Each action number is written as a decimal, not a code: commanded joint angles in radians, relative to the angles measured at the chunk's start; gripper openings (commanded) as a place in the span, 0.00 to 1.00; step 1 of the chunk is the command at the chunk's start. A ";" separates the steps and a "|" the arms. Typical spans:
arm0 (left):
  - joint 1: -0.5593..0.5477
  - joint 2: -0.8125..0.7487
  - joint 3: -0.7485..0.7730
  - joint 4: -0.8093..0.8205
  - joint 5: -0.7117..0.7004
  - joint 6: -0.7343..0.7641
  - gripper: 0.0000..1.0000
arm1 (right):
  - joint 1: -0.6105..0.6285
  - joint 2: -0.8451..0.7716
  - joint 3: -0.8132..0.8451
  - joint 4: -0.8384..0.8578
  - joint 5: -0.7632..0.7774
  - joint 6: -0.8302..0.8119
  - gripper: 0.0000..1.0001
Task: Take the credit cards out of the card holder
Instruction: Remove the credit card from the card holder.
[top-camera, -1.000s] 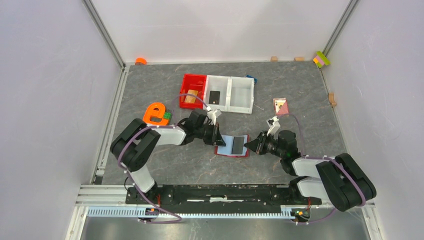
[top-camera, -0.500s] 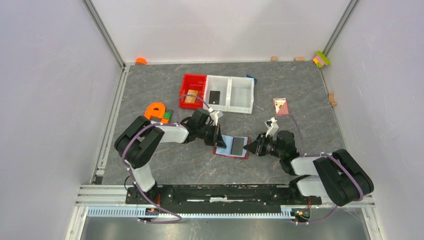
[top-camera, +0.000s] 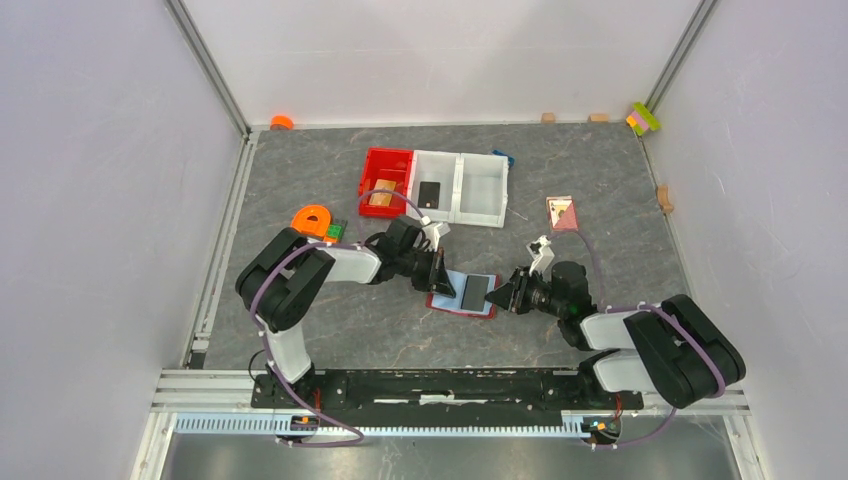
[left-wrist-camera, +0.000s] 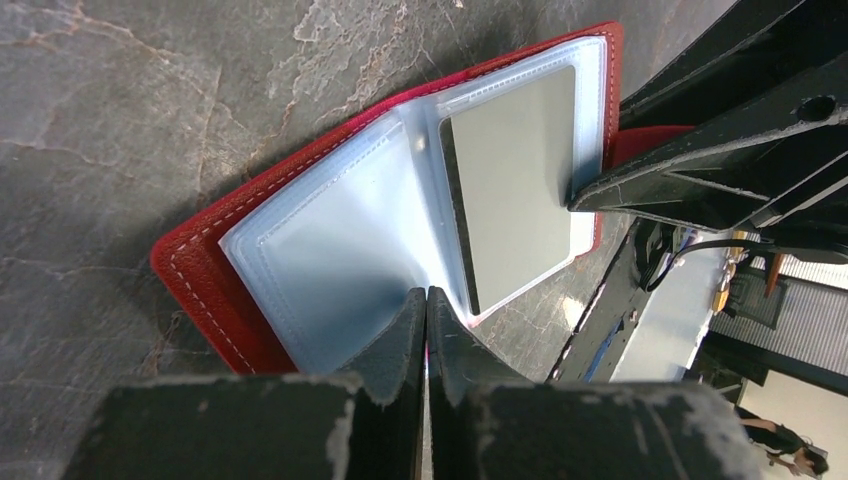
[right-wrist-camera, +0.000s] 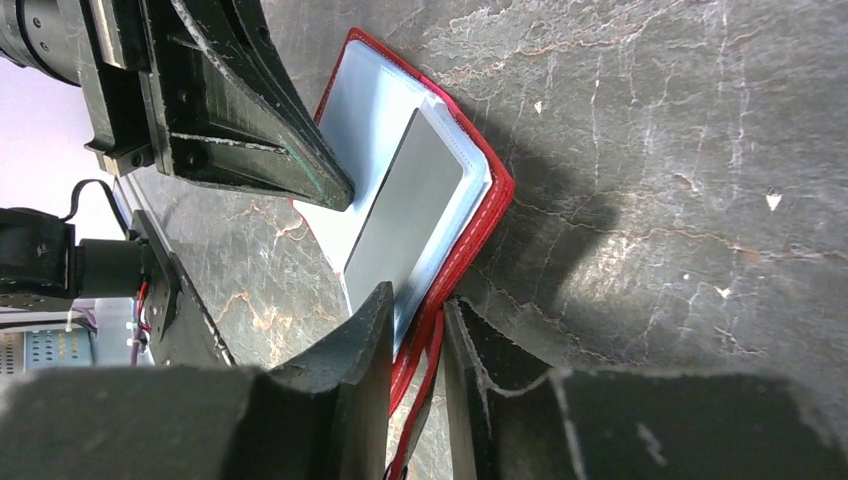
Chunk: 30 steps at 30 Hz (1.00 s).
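Observation:
The dark red card holder (top-camera: 446, 301) lies open on the table between my two grippers, clear sleeves up (left-wrist-camera: 330, 240). A pale grey-blue credit card (left-wrist-camera: 515, 180) sits in its right sleeve, also seen in the right wrist view (right-wrist-camera: 405, 215). My left gripper (left-wrist-camera: 427, 293) is shut on the holder's near sleeve edge, a thin pink line showing between the jaws. My right gripper (right-wrist-camera: 418, 300) stands a little open around the holder's opposite red edge and strap. A tan-orange card (top-camera: 380, 195) lies in the red bin and a black card (top-camera: 430, 192) in a white bin.
The red bin (top-camera: 400, 158) and two white bins (top-camera: 495, 212) stand behind the holder. A pink patterned card (top-camera: 562, 212) lies at the right. An orange piece (top-camera: 313, 220) sits at the left. Small blocks lie along the back wall.
My right gripper has stayed at the holder's edge and its jaws have widened slightly. The left gripper has stayed shut on the sleeve edge.

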 joint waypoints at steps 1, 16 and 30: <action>-0.010 0.024 0.018 -0.007 0.002 0.014 0.06 | 0.014 0.006 0.022 0.056 -0.019 0.010 0.26; -0.010 -0.103 -0.042 0.054 -0.003 0.006 0.09 | 0.013 -0.071 0.011 0.040 0.022 0.008 0.00; 0.018 -0.141 -0.133 0.334 0.149 -0.146 0.26 | 0.014 -0.172 -0.058 0.174 -0.020 0.103 0.00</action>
